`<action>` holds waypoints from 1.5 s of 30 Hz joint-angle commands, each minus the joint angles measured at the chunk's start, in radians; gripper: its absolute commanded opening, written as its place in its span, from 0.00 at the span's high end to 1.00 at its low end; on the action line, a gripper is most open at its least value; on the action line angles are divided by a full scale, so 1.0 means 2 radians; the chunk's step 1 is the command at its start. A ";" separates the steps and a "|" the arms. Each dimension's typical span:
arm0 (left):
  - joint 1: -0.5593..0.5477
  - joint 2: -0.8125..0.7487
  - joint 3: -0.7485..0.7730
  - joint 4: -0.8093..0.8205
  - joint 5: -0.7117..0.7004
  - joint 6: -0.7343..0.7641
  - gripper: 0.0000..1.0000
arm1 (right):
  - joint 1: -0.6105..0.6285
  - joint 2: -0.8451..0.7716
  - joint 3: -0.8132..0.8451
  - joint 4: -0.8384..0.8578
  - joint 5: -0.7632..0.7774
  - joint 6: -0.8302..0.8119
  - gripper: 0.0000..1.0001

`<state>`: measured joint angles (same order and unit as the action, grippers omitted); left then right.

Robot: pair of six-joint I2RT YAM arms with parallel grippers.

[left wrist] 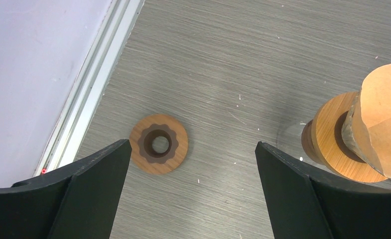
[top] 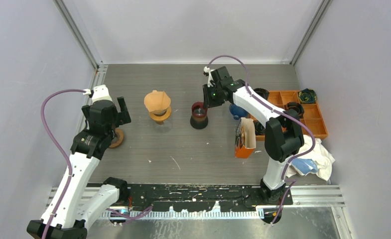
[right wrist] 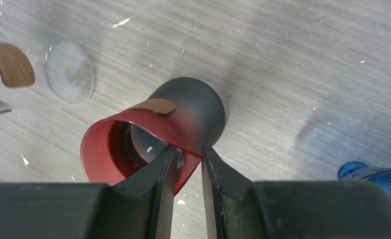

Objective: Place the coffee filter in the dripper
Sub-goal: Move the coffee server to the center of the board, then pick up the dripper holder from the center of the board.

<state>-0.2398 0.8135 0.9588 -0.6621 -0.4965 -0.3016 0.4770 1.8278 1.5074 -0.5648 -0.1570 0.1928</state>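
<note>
Right wrist: right hand (right wrist: 189, 149) pinches red dripper (right wrist: 108, 144) at rim; left hand (left wrist: 192, 145) wide.

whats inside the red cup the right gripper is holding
No filter: the red-lined cup shows only its glossy red wall and a shiny dark bottom. The right gripper pinches its rim, and one finger inside covers the near floor.
</note>
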 commanded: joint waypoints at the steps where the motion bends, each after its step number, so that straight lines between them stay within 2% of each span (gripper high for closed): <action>1: 0.003 -0.007 -0.001 0.030 -0.001 0.007 0.01 | 0.011 -0.036 -0.019 -0.004 -0.029 -0.012 0.70; 25: 0.004 0.005 -0.002 0.030 -0.005 0.006 0.01 | 0.049 -0.095 -0.071 -0.021 -0.064 -0.030 0.65; 30: 0.006 0.010 -0.002 0.030 -0.007 0.005 0.01 | 0.050 -0.123 -0.070 -0.011 -0.054 -0.028 0.57; 39: 0.017 0.026 -0.002 0.028 -0.007 -0.003 0.01 | 0.049 -0.178 -0.086 -0.001 -0.020 -0.038 0.36; 45: 0.053 0.053 0.006 0.017 0.011 -0.023 0.01 | 0.047 -0.208 -0.105 0.010 0.045 -0.047 0.25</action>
<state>-0.1818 0.8959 0.9546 -0.6621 -0.4885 -0.3126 0.5720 1.4719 1.3102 -0.5922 -0.1745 0.1249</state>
